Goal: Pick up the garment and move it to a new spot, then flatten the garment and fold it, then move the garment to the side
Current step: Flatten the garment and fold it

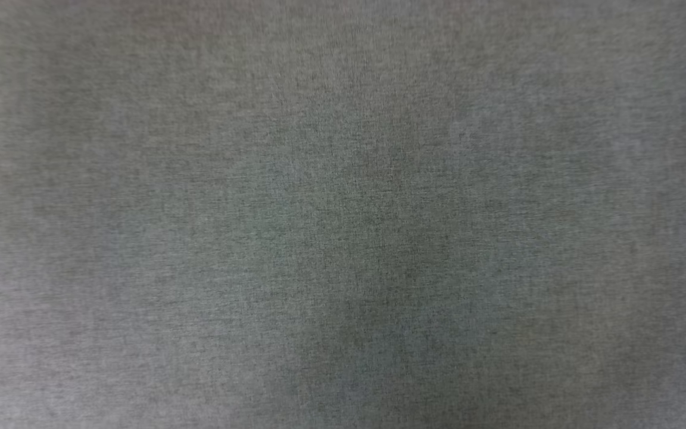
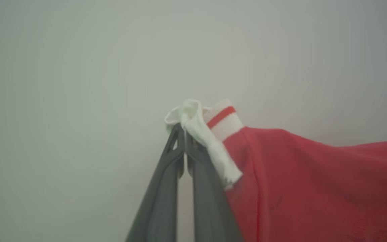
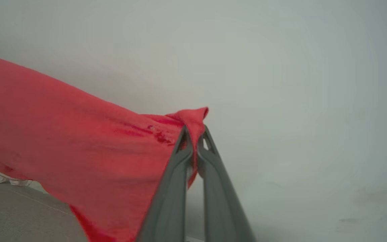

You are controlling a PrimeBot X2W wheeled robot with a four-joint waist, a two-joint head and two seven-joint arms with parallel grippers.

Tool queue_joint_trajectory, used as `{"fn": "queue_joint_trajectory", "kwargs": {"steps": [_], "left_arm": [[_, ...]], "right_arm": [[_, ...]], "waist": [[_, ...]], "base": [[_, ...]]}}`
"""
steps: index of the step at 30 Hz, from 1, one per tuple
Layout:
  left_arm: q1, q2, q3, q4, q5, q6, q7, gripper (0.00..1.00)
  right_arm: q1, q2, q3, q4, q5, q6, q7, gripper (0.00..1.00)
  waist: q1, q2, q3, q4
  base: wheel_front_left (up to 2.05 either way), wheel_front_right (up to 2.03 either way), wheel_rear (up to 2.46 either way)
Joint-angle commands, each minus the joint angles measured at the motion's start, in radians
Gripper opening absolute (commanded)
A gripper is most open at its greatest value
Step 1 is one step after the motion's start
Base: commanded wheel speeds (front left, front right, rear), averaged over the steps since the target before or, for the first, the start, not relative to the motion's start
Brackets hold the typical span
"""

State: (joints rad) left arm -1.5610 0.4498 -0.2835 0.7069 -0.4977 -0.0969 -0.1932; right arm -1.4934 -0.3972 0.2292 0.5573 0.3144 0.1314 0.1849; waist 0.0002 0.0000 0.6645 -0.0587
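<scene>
The garment [image 2: 314,181] is a red shirt with red-striped white trim. In the left wrist view my left gripper [image 2: 184,134] is shut on the bunched white trim, and the red body hangs off to the right. In the right wrist view my right gripper [image 3: 195,134] is shut on a pinched fold of the garment [image 3: 79,141], whose red cloth stretches away to the left and droops toward the grey surface [image 3: 15,215]. A bit of white cloth shows under the red edge at the far left.
The head view looks down on a grey fabric-covered surface [image 1: 343,214]. Behind both grippers stands a plain pale wall [image 2: 79,67].
</scene>
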Motion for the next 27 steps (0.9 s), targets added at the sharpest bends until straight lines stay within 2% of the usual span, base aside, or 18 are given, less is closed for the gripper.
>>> {"fn": "queue_joint_trajectory", "kwargs": {"steps": [1, 7, 14, 19, 24, 27], "left_arm": [[0.013, -0.006, -0.002, 0.024, -0.01, -0.006, -0.013, 0.0], [0.056, -0.024, -0.014, 0.084, -0.036, -0.017, -0.033, 0.0], [0.233, -0.03, -0.031, 0.107, -0.085, -0.03, -0.058, 0.0], [0.469, -0.029, -0.058, 0.05, -0.118, -0.033, -0.067, 0.0], [0.745, -0.022, -0.072, -0.047, -0.145, -0.033, -0.072, 0.0], [0.912, -0.02, -0.073, -0.109, -0.159, -0.012, -0.072, 0.0]], "right_arm": [[-0.014, 0.012, 0.018, 0.024, 0.016, -0.001, -0.014, 0.0], [0.009, 0.029, 0.062, 0.087, 0.06, -0.001, -0.028, 0.0], [0.159, 0.0, 0.145, 0.128, 0.158, -0.001, -0.026, 0.0], [0.368, -0.045, 0.189, 0.109, 0.238, -0.001, -0.024, 0.0], [0.615, -0.094, 0.2, 0.039, 0.306, -0.001, -0.022, 0.0], [0.766, -0.113, 0.188, -0.01, 0.329, -0.001, -0.013, 0.0]], "waist": [[-0.0002, 0.0, 0.032, -0.001], [-0.0002, 0.0, 0.028, 0.005], [-0.0002, 0.0, -0.079, 0.018], [-0.0002, 0.0, -0.203, 0.032], [-0.0002, 0.0, -0.321, 0.036], [-0.0002, 0.0, -0.383, 0.04]], "base": [[0.0, 0.0, 0.0], [0.0, 0.0, 0.0], [0.0, 0.0, 0.0], [0.0, 0.0, 0.0], [0.0, 0.0, 0.0], [0.0, 0.0, 0.0]]}}
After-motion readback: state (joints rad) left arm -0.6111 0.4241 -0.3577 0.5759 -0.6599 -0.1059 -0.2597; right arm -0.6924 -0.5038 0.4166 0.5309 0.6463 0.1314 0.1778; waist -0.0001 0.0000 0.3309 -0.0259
